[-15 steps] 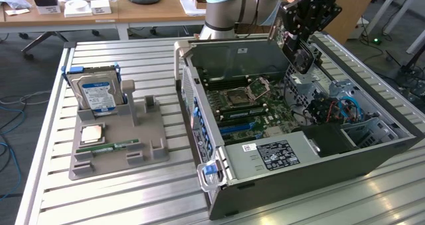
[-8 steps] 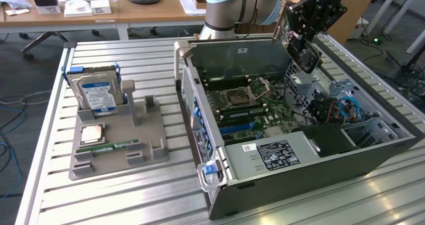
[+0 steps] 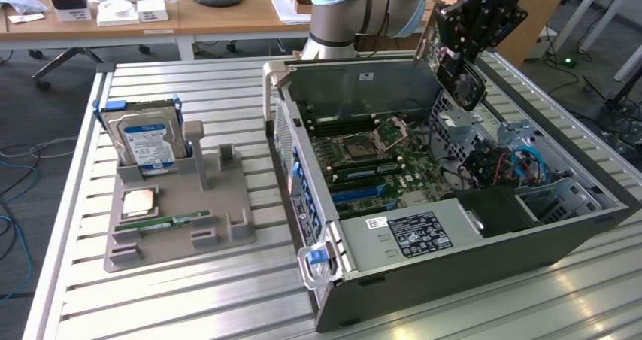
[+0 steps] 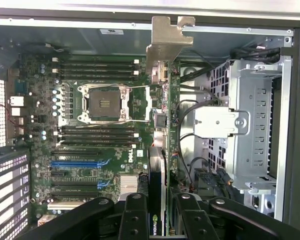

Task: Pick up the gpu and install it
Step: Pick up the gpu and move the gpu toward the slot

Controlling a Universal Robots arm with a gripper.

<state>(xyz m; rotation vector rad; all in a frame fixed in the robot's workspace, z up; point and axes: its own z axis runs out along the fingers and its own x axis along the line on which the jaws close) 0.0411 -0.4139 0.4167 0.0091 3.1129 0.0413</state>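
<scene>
gpu [image 4: 159, 175] edge-on above open case [image 3: 482, 280]

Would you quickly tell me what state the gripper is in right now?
Gripper: closed on the gpu, holding it over the open computer case.

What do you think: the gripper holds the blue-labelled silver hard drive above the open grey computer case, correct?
No. The gripper holds the green graphics card with black cooler above the open grey computer case. The exterior view shows the hard drive in a grey holder.
</scene>
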